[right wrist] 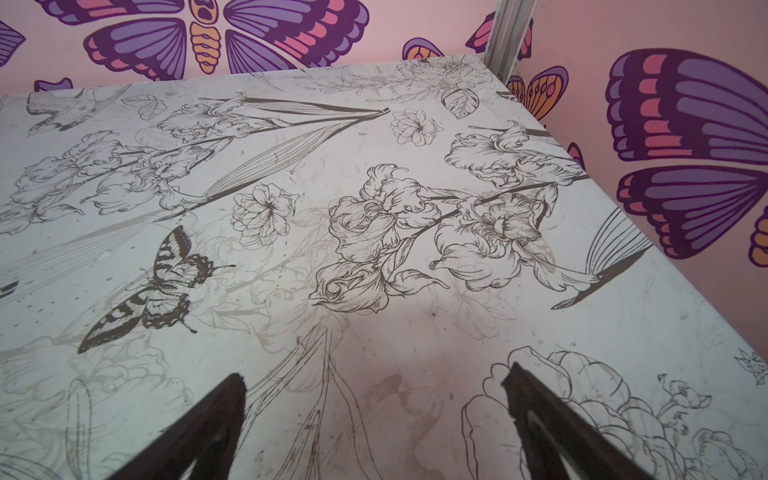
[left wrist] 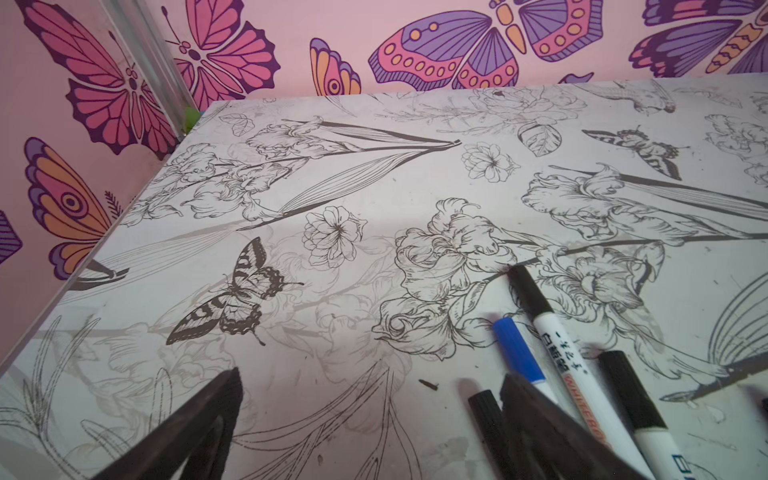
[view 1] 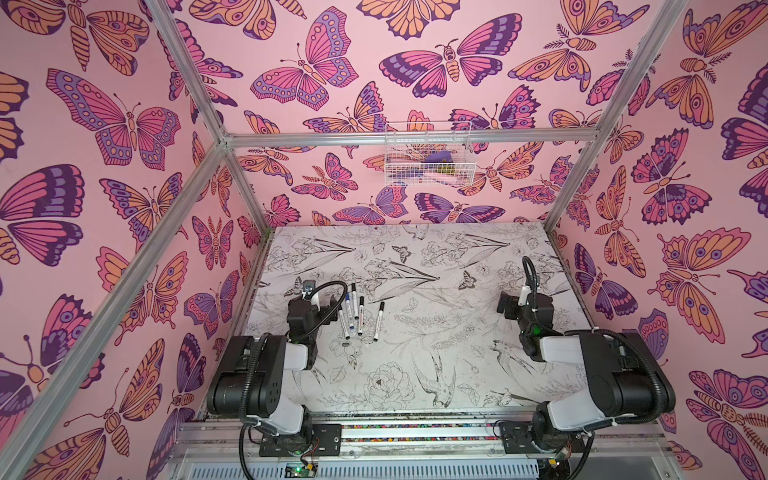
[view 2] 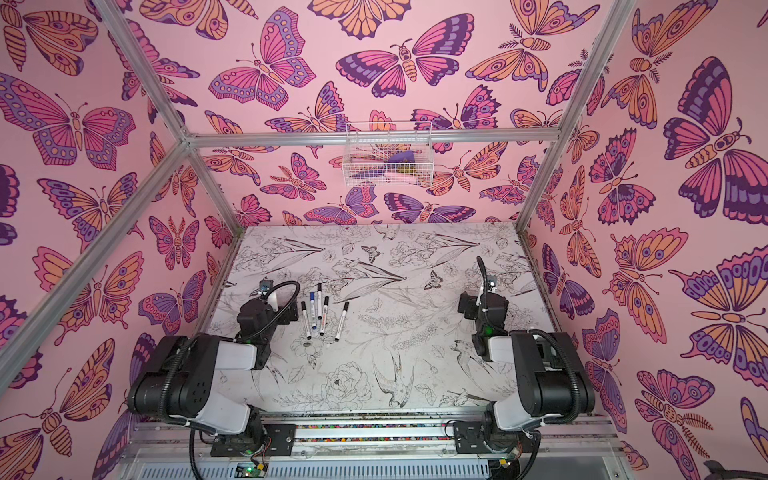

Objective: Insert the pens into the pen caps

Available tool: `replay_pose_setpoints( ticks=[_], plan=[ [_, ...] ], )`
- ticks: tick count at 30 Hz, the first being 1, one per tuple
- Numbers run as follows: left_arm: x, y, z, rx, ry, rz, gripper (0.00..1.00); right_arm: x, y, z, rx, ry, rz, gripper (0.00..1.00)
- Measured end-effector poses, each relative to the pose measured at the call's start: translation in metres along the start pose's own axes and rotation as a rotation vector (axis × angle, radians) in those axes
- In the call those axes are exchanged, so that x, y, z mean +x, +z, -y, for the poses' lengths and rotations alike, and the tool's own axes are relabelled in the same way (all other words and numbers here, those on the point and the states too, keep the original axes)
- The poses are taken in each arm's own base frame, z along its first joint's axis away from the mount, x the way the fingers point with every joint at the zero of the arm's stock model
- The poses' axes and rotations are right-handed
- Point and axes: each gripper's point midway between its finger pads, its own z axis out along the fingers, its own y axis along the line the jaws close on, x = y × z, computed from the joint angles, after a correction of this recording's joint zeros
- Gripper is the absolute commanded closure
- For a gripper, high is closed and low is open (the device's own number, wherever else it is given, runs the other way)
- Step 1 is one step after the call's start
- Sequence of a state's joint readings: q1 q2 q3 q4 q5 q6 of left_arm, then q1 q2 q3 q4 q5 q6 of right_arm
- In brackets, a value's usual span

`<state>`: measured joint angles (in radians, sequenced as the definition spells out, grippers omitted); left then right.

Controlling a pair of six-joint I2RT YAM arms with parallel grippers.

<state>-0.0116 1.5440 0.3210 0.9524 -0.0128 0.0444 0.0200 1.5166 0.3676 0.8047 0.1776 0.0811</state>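
Five pens (view 1: 360,316) lay clustered on the worktop (view 1: 457,299) just beside the left gripper (left wrist: 370,378), pen caps (left wrist: 525,291) seemingly all on, none loose; both jaws spread, empty, right gripper (right wrist: 374,374) well apart; capping looked finished, next only checking seating.

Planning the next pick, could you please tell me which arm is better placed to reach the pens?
Likely left: the left gripper, open, hangs close beside the pens, which show in its wrist view. The right gripper, also open, has none in view.
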Motion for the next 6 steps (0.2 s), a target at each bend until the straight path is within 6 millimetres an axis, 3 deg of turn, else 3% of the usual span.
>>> replay_pose_setpoints(
  ticks=[6],
  plan=[
    [-0.0074,0.0043,-0.0003,0.03,-0.008,0.008,0.01,0.0,0.0,0.0,0.0,0.0,0.0,0.01]
  ],
)
